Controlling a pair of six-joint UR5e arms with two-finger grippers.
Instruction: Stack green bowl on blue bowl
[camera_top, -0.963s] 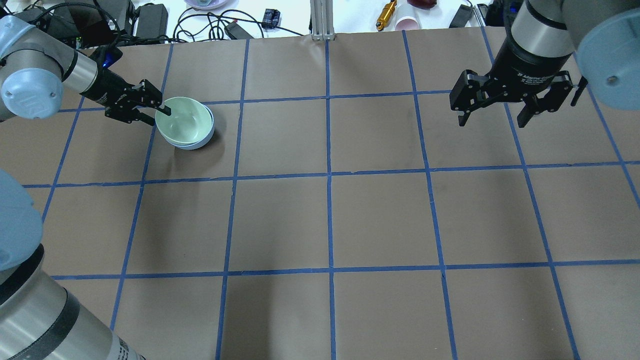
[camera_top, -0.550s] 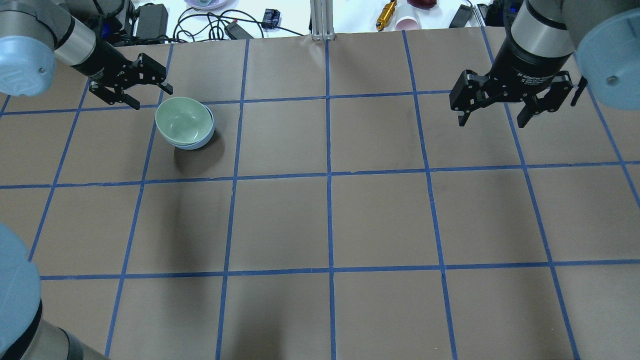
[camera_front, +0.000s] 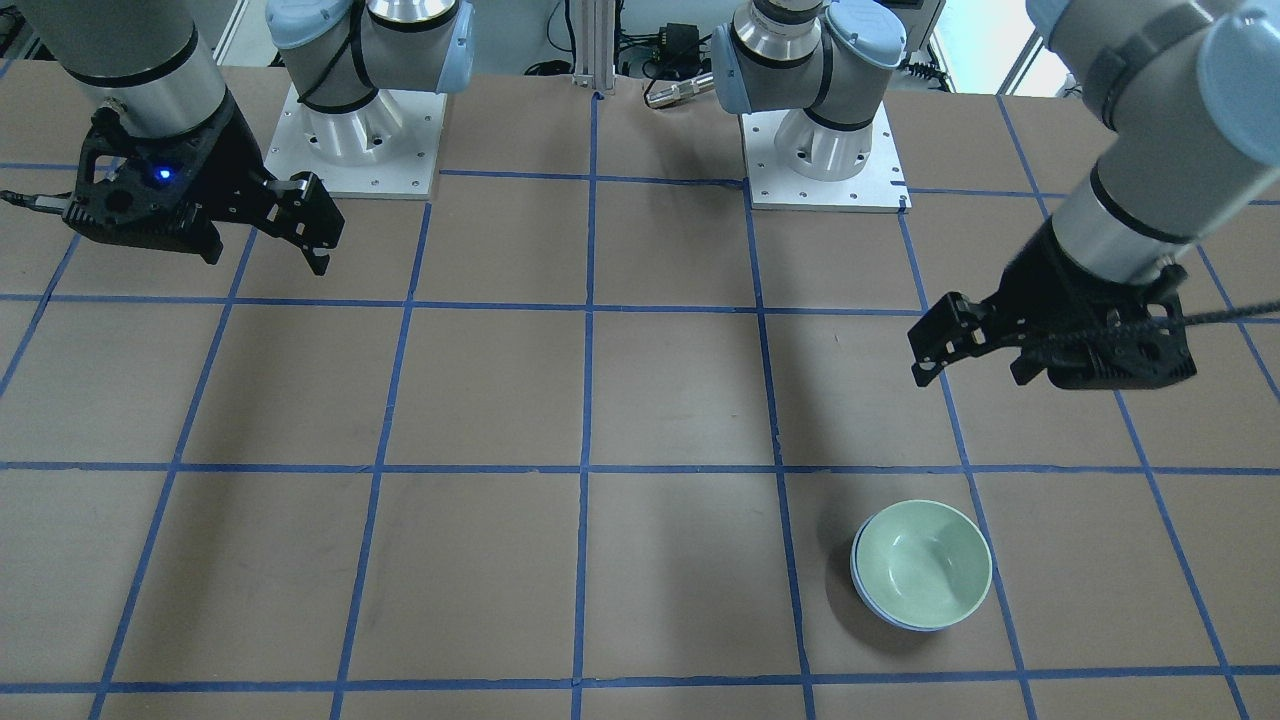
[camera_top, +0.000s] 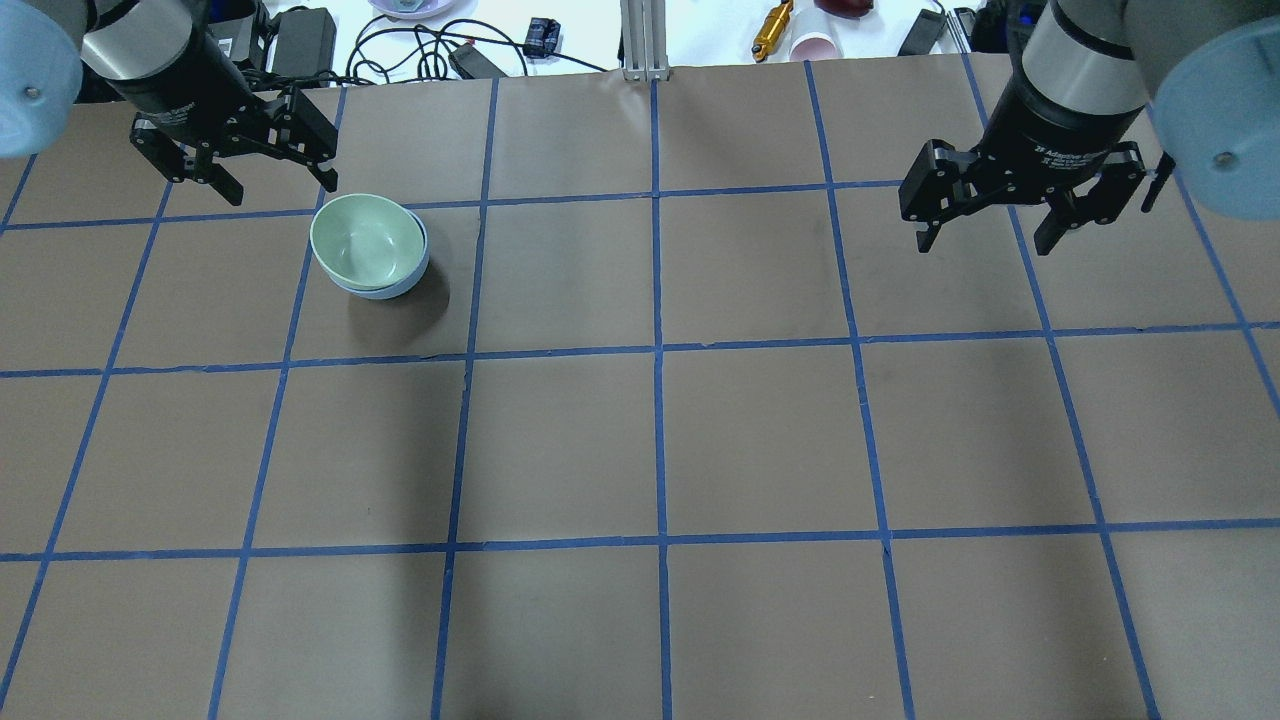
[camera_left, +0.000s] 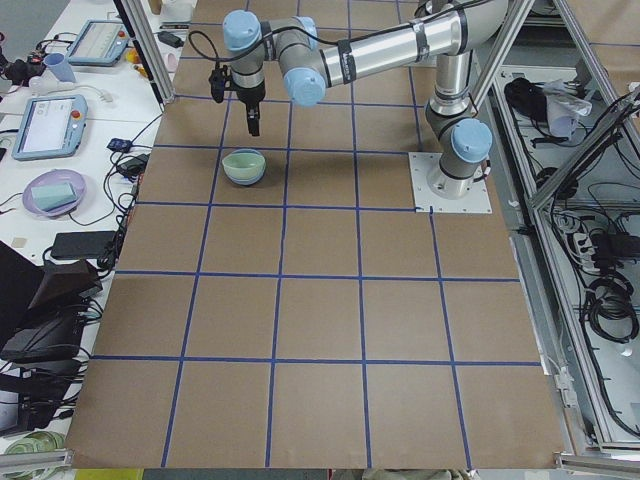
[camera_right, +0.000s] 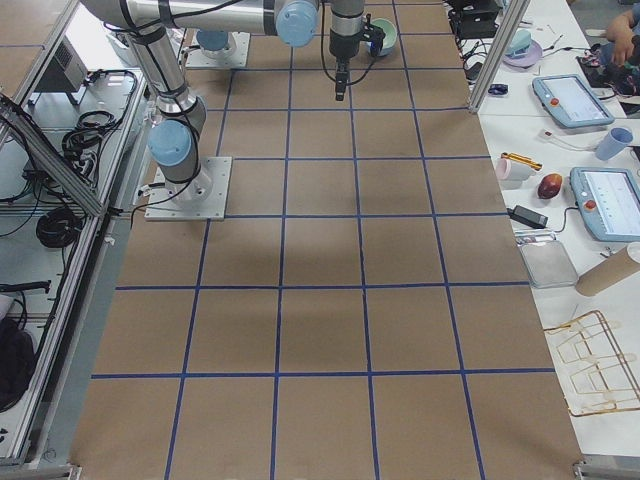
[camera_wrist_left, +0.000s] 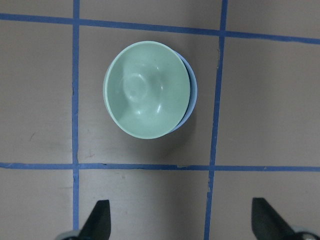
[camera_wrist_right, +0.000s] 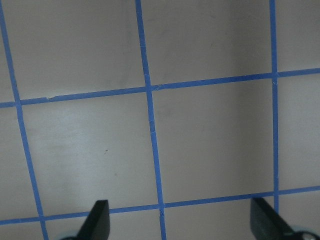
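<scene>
Overhead exterior view: we log the green bowl (camera_top: 367, 240) seated inside the blue bowl (camera_top: 405, 283), upper left of the frame, on the brown table (camera_top: 760, 430) gridded with blue tape lines (camera_top: 657, 300). Only a thin crescent of blue shows past the green rim, lower right.

Left gripper (camera_top: 283, 192) hangs above the table, just up and left of the stack in the frame. Jaws spread wide, nothing held, clear of both bowls. Right gripper (camera_top: 985, 245) sits at upper right, equally wide and empty, well apart from the bowls.

Left wrist view: we see the stack in the upper centre, both fingertips (camera_wrist_left: 100, 217) at the bottom edge, bare table between them.

Right wrist view: only table and tape between the spread fingertips (camera_wrist_right: 97, 217).

Front-facing view: stack at lower right, upright.
</scene>
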